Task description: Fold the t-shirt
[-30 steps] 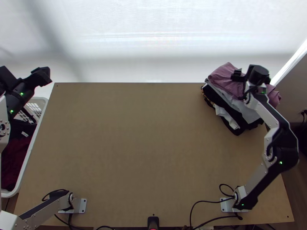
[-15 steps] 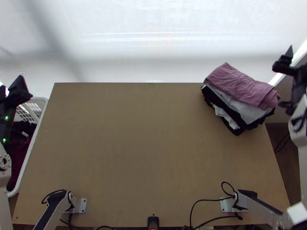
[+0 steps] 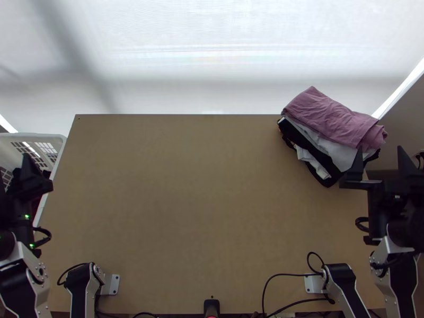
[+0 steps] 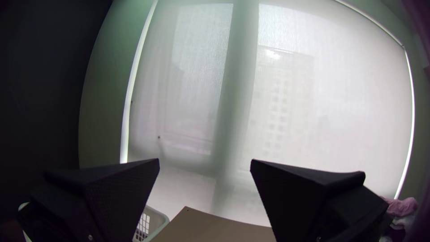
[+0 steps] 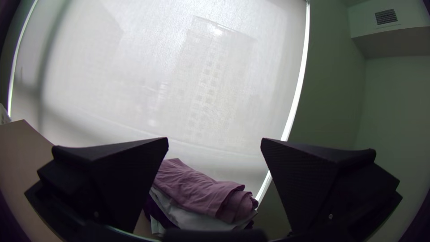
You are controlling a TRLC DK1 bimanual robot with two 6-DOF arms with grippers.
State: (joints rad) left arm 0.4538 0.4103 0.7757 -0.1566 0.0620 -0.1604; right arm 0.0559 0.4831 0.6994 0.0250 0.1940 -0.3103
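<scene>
Pink, one folded shirt [image 3: 334, 119] tops one pile of clothes [image 3: 335, 152] at the worktop's [image 3: 185, 212] far right. Both tools have their two fingers spread wide. The right tool [image 3: 380, 153] is just nearer than the shirt; the left tool [image 3: 13, 175] is well apart, by one basket [image 3: 46, 139]. Both tools have moved nearer.
</scene>
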